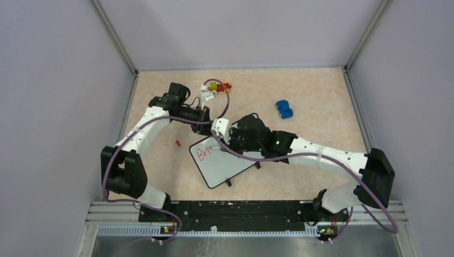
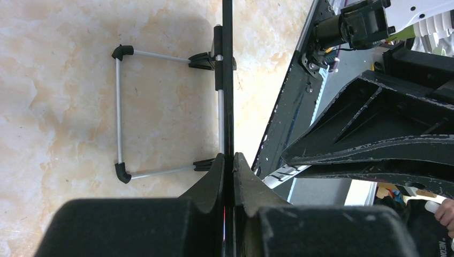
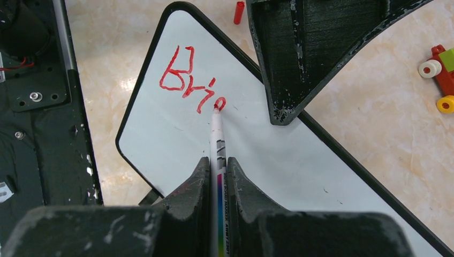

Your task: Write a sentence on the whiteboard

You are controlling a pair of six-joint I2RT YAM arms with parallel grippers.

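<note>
The whiteboard (image 1: 227,166) sits tilted on the table, its white face (image 3: 278,160) filling the right wrist view. In the left wrist view it is a thin dark strip (image 2: 227,80) seen edge-on. My left gripper (image 2: 228,160) is shut on that top edge, near the board's upper corner (image 1: 218,133). Red letters of the sentence (image 3: 187,80), reading roughly "Bri" plus a small loop, stand near the board's corner (image 1: 205,153). My right gripper (image 3: 217,163) is shut on a thin white marker (image 3: 218,134). The marker's red tip touches the board at the last stroke.
A red marker cap (image 1: 178,143) lies left of the board. Coloured toy blocks (image 1: 217,85) and a blue toy car (image 1: 284,109) sit toward the back. The board's wire stand (image 2: 119,112) rests on the table behind it. The left arm's finger (image 3: 300,53) is close above the writing.
</note>
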